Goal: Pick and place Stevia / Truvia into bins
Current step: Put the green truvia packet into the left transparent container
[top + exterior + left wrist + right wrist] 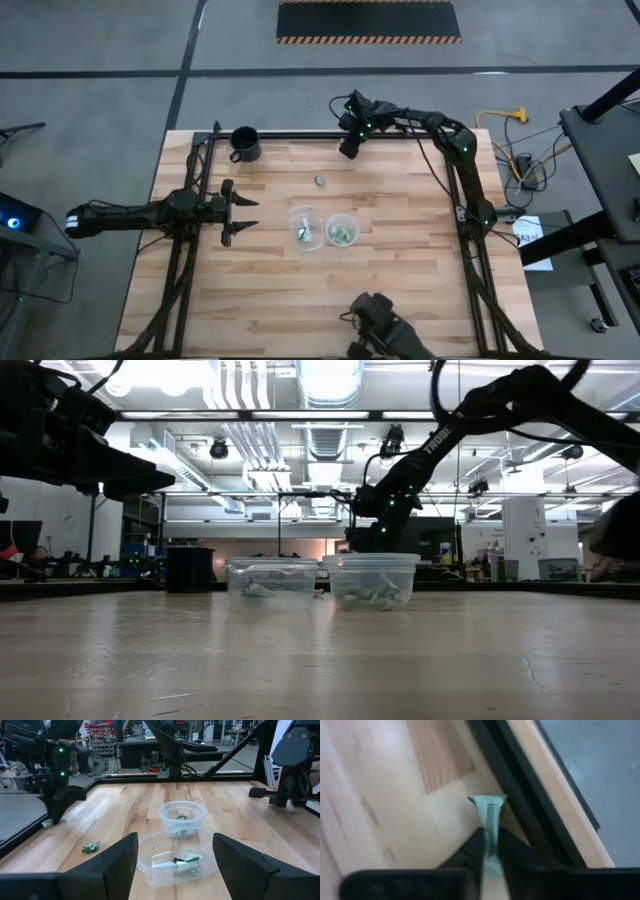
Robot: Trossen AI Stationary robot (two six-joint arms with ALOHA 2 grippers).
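My right gripper (348, 148) is at the table's far edge beside the black frame rail, shut on a pale green-and-white Stevia packet (490, 820). Two clear bins stand mid-table, one on the left (305, 228) and one on the right (341, 230), each with packets lying on its bottom. Another crumpled green packet (320, 181) lies flat on the wood beyond them, also in the left wrist view (91, 847). At the table's left, my left gripper (240, 212) waits open and points toward the bins. My right gripper pinches the packet between its two fingers (515, 852), by its two long side edges. The fingers slant down from above. The packet's printed flat face is turned up, and its free end (488, 801) sticks out past the fingertips toward the rail. Whether that end touches the wood, I cannot tell.
A black mug (245, 145) stands at the far left corner. The black frame rail (515, 795) runs along the far edge right beside my right gripper. Bare wood lies near and right of the bins.
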